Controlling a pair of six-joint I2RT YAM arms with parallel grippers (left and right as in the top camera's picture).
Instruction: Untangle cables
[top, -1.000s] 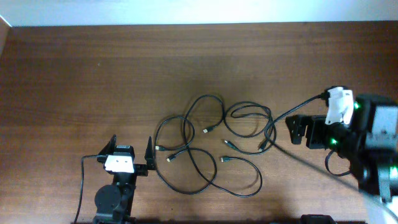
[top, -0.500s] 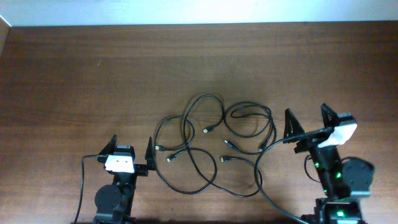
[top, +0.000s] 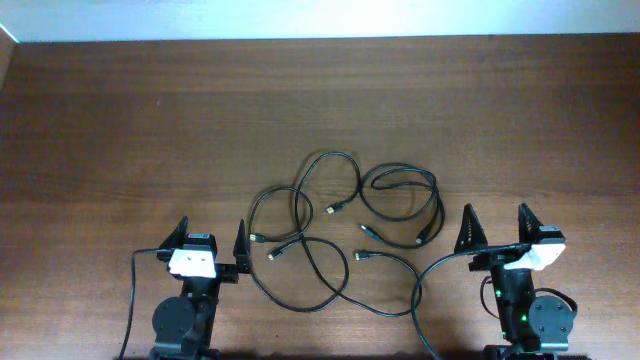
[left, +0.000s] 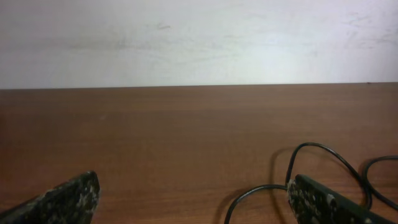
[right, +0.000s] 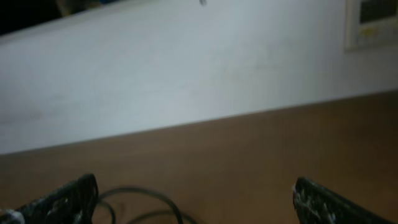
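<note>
The cables sit mid-table, a loose sprawl of thin black loops that's stretched more left-to-right than front-to-back. The little metal-tipped plugs mostly poke in toward the middle, and several loops cross over each other. The left gripper and right gripper flank it near the front edge, both spread wide and holding nothing. The right arm's thick black wire curls just beside the lower-right loop.
</note>
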